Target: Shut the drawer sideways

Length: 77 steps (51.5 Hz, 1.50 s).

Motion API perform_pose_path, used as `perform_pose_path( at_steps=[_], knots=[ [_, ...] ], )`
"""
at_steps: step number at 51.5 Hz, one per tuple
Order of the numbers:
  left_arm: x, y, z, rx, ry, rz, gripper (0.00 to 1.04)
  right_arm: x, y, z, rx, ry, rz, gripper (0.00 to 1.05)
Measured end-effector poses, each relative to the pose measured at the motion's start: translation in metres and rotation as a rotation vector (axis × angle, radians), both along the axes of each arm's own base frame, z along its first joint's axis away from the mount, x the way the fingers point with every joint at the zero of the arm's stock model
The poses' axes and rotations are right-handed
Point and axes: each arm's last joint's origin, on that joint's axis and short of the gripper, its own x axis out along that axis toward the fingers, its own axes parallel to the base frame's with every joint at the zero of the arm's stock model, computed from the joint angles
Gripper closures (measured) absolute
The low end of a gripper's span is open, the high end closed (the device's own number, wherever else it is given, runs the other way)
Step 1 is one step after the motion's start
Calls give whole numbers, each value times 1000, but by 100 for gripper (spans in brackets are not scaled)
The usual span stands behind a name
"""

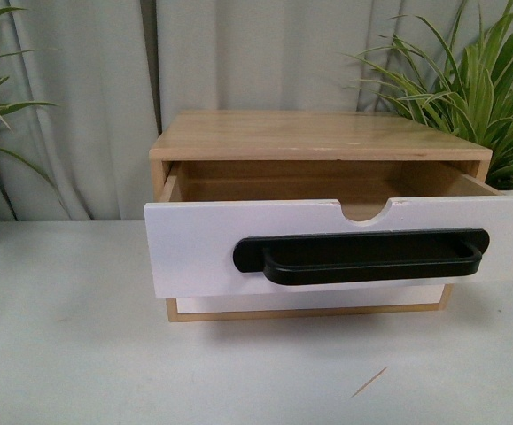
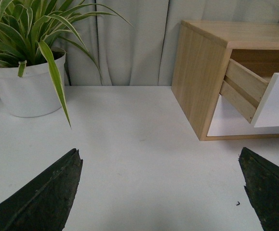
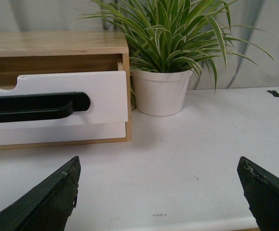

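From the front, neither arm is in sight. The drawer (image 1: pixel 327 243) sits in the upper bay of a light wood cabinet (image 1: pixel 318 133) on the white tabletop (image 1: pixel 70 354). It is drawn well out, and its white front stands askew. Its right end is cut off by the picture's edge. A long black bar handle (image 1: pixel 362 257) runs across it, below a semicircular notch (image 1: pixel 367 211) in the top edge. The front hides most of a plain white panel (image 1: pixel 309 302) below it. A thin sliver (image 1: pixel 369 382) lies on the tabletop, too small to identify.

From the left wrist, the left tool (image 2: pixel 158 151) is spread wide over bare tabletop and grips nothing; only its two dark fingers (image 2: pixel 43 197) show at the corners. The drawer's wood side (image 2: pixel 243 89) juts from the cabinet. Most of its front is out of frame. A potted plant (image 2: pixel 26 89) stands well apart from it.

From the right wrist, the right tool (image 3: pixel 158 159) is likewise spread apart and empty. The drawer (image 3: pixel 100 96) shows only its right portion, the handle (image 3: pixel 33 107) cut off at the edge. A second potted plant (image 3: pixel 161 91) stands just beside the cabinet.
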Motion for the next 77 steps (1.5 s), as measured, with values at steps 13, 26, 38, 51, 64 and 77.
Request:
perform_pose_path(
  at_steps=[13, 26, 38, 51, 64, 77],
  knots=[
    [12, -6, 5, -132, 328, 858, 6, 20, 1, 9, 52, 360, 674, 9],
    [63, -57, 30, -684, 154, 671, 6, 48, -2, -3, -464, 312, 659, 9],
    [98, -112, 23, -794, 237, 464, 6, 55, -10, -18, -753, 223, 653, 9],
    [122, -140, 14, -798, 313, 368, 6, 70, -8, -24, -893, 168, 641, 9],
    [126, -152, 16, -812, 346, 298, 6, 89, 6, -16, -954, 123, 632, 9],
    [123, -158, 26, -826, 344, 193, 6, 100, 20, -14, -957, 106, 632, 9]
  ],
)
